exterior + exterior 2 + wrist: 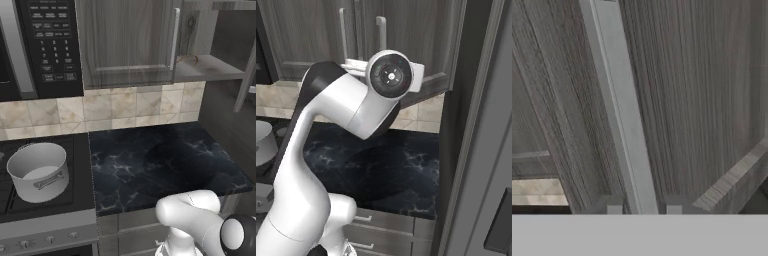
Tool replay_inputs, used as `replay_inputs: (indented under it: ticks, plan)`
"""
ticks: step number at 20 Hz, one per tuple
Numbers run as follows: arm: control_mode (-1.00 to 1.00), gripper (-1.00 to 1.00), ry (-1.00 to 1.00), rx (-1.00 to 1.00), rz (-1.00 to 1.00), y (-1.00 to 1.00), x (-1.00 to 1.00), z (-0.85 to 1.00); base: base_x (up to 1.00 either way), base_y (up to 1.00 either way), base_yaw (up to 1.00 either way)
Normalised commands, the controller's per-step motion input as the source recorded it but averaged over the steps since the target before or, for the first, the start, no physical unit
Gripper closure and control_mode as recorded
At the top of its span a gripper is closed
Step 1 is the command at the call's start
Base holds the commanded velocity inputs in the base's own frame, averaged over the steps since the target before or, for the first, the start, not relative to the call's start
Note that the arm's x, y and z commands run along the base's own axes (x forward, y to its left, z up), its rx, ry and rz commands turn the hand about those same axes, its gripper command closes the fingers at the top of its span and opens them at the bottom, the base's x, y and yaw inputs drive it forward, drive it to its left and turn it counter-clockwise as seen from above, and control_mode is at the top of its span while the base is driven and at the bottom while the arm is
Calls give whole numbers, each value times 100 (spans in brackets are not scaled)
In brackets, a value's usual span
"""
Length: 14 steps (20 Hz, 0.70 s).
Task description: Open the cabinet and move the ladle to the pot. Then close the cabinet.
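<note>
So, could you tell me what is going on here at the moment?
The robot arm is working at the cabinet. In the hand view its gripper straddles a door's silver bar handle, one fingertip on each side; whether it is clamped is unclear. The cabinet's right side stands open, and the ladle lies on the shelf inside. The pot waits on the stove to the left, with no ladle in it yet.

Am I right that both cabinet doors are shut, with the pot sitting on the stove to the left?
Not quite: the cabinet's right door is swung open, baring its shelf, as the left base view shows. The pot does sit on the stove, left.
</note>
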Motion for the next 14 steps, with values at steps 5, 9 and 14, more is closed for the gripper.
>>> replay_inputs:
  ticks: [5, 9, 14]
  plan:
    - [-100, -100, 1, 0, 0, 0, -10, 0, 0, 0, 0]
    - [-100, -100, 2, 0, 0, -9, -23, 0, 0, 0, 0]
    - [-100, -100, 2, 0, 0, -1, -45, 0, 0, 0, 0]
